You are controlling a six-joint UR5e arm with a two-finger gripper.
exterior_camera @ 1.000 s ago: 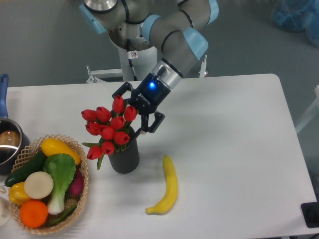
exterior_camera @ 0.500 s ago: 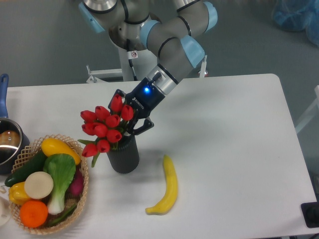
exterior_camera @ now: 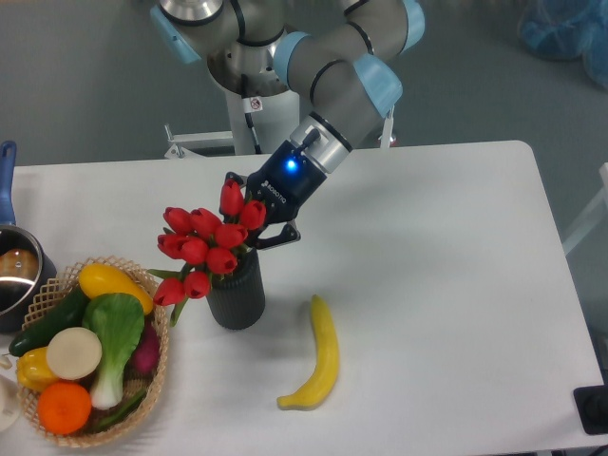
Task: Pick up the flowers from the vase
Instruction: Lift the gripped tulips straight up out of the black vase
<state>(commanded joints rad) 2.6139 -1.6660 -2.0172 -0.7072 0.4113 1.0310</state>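
Observation:
A tight bunch of red tulip flowers [exterior_camera: 203, 245] with green leaves stands in the dark ribbed vase [exterior_camera: 237, 298] left of the table's middle. The bunch leans to the left over the vase mouth. My gripper [exterior_camera: 253, 231] comes down at a slant from the upper right and sits against the right side of the bunch, just above the vase rim. Its fingers are drawn in around the stems and shut on the flowers. The buds hide the stems and the near fingertip.
A yellow banana [exterior_camera: 319, 355] lies just right of the vase. A wicker basket [exterior_camera: 158, 353] of vegetables and fruit stands at the front left. A metal pot [exterior_camera: 13, 275] with a blue handle sits at the left edge.
The gripper's fingers, wide apart a second ago, have drawn in around the stems. The bunch has hardly moved, still in the vase.

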